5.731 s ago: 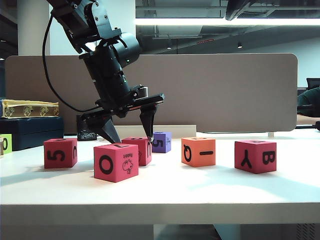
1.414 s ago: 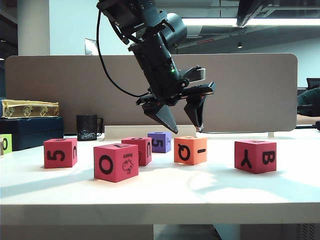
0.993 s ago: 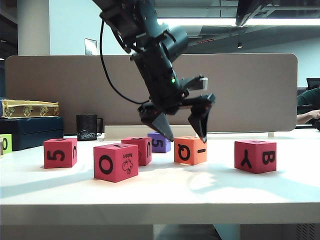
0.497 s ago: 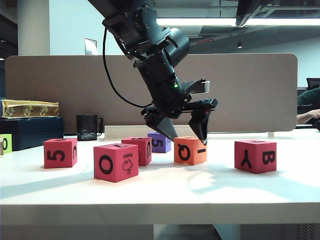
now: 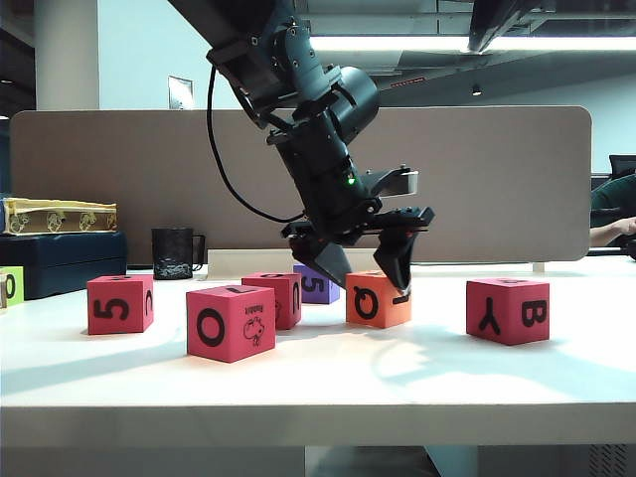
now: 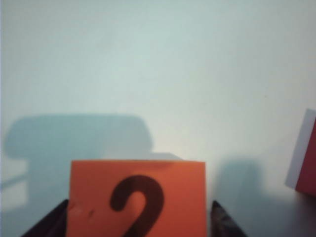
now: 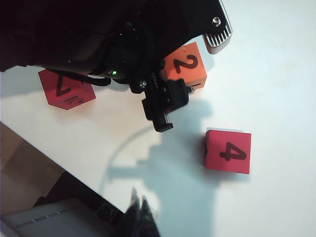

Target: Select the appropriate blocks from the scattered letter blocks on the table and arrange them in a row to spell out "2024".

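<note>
Exterior view. The left gripper (image 5: pixel 375 273) straddles the orange cube (image 5: pixel 376 299), one finger on each side of it. In the left wrist view the two dark fingertips (image 6: pixel 223 223) flank the cube's top face, which bears a 2; the jaws stand wide, and whether they already press the cube's sides cannot be told. The cube rests on the table (image 5: pixel 318 383).

Open room. A bare strip of white tabletop runs between the front row of cubes and the thick front edge. A clear gap separates the orange cube from the pinkish-red cube marked Y and B (image 5: pixel 508 310) to its right. To its left the spacing is tighter: the purple cube (image 5: pixel 319 283) sits just behind, and the pinkish-red cube with a small cartoon (image 5: pixel 274 299) stands near.

Count. Seven cubes on the table: four pinkish-red, one orange, one purple, one lime-green. The remaining two pinkish-red ones are the cube with a bold O (image 5: pixel 231 322), nearest the front edge, and the cube marked 5 (image 5: pixel 119 303), farthest left of the four.

Right wrist view. The right gripper (image 7: pixel 139 211) hangs high over the table with its tips together, holding nothing; below it the Y and B cube shows a 4 on top.
</note>
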`<move>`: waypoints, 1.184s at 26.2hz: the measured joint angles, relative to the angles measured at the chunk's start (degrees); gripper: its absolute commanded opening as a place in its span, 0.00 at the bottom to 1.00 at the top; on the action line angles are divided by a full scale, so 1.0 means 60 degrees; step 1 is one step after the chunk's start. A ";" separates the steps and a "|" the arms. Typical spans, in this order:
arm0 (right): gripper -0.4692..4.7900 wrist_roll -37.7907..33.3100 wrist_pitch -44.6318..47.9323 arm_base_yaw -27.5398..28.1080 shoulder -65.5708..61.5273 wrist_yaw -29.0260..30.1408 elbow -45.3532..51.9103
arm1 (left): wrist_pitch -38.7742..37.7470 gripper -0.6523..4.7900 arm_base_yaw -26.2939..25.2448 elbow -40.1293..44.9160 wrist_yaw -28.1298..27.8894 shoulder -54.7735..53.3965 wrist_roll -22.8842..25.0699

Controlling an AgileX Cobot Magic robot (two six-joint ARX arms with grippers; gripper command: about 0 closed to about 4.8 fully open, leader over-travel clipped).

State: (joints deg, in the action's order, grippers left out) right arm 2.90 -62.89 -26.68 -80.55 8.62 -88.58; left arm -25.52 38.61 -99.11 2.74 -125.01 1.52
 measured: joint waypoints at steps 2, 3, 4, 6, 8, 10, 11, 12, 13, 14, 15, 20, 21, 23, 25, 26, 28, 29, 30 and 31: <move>0.09 0.0000 0.0000 0.0000 0.0000 0.0000 0.0000 | 0.0000 0.62 0.0000 0.0000 0.0000 0.0000 -0.0007; 0.09 0.0000 0.0000 0.0000 0.0000 -0.0004 0.0000 | 0.0000 0.62 0.0000 -0.0004 0.0000 0.0000 -0.0004; 0.09 0.0000 0.0000 0.0000 0.0000 -0.0004 0.0000 | 0.0004 0.61 0.0000 -0.0004 0.0000 0.0000 -0.0004; 0.09 0.0000 0.0000 0.0000 0.0000 -0.0004 0.0000 | -0.0004 0.61 0.0000 -0.0004 0.0000 0.0000 -0.0004; 0.09 0.0000 0.0000 0.0000 0.0000 -0.0004 0.0000 | -0.0004 0.61 0.0000 -0.0004 0.0000 0.0000 -0.0004; 0.09 0.0000 0.0000 0.0000 0.0000 0.0000 0.0000 | -0.0011 0.61 0.0000 -0.0004 0.0000 0.0000 -0.0004; 0.09 0.0000 0.0000 0.0000 0.0000 0.0000 0.0000 | -0.0025 0.61 0.0000 -0.0007 -0.0007 0.0004 -0.0004; 0.09 0.0000 0.0000 0.0000 0.0000 -0.0004 0.0000 | -0.0055 0.61 0.0004 -0.0007 -0.0051 0.0011 -0.0004; 0.09 0.0000 0.0000 0.0000 0.0000 0.0000 0.0000 | -0.0102 0.61 0.0004 -0.0007 -0.0073 0.0022 -0.0004; 0.09 0.0000 0.0000 0.0000 0.0000 -0.0004 0.0000 | -0.0160 0.61 0.0004 -0.0007 -0.0138 0.0047 -0.0004; 0.09 0.0000 0.0000 0.0000 0.0000 0.0000 0.0000 | -0.0266 0.61 0.0007 -0.0007 -0.0230 0.0095 -0.0004; 0.09 0.0004 0.0004 0.0000 0.0000 0.0000 0.0000 | -0.0499 0.51 0.0007 -0.0011 -0.0568 0.0674 -0.0583; 0.09 0.0000 0.0004 0.0000 0.0000 0.0000 0.0000 | -0.0539 0.51 0.0007 -0.0015 -0.0568 0.0783 -0.0903; 0.09 0.0000 0.0004 0.0000 0.0000 0.0000 0.0000 | -0.0688 0.51 0.0007 -0.0025 -0.0568 0.0951 -0.1738; 0.09 0.0004 0.0004 0.0000 0.0000 0.0000 0.0000 | -0.0951 0.51 0.0007 -0.0025 -0.0568 0.0958 -0.2299; 0.09 0.0000 0.0004 0.0000 0.0000 0.0000 0.0000 | -0.1129 0.51 0.0007 -0.0022 -0.0568 0.0951 -0.2499; 0.09 0.0000 0.0000 0.0000 0.0000 0.0000 0.0000 | -0.1563 0.51 0.0007 -0.0007 -0.0568 0.0933 -0.2940; 0.09 0.0000 -0.0004 0.0000 0.0000 0.0000 0.0000 | -0.1752 0.51 0.0007 0.0000 -0.0568 0.0925 -0.3067; 0.09 0.0000 -0.0004 0.0000 0.0000 0.0000 0.0000 | -0.1869 0.51 0.0007 0.0015 -0.0568 0.0918 -0.3151; 0.09 0.0000 -0.0004 0.0000 0.0000 0.0000 0.0000 | -0.1967 0.51 0.0007 0.0018 -0.0568 0.0914 -0.3198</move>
State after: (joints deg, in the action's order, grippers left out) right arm 2.90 -62.92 -26.68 -80.55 8.62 -88.58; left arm -37.32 38.65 -99.00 -0.67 -119.52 -17.67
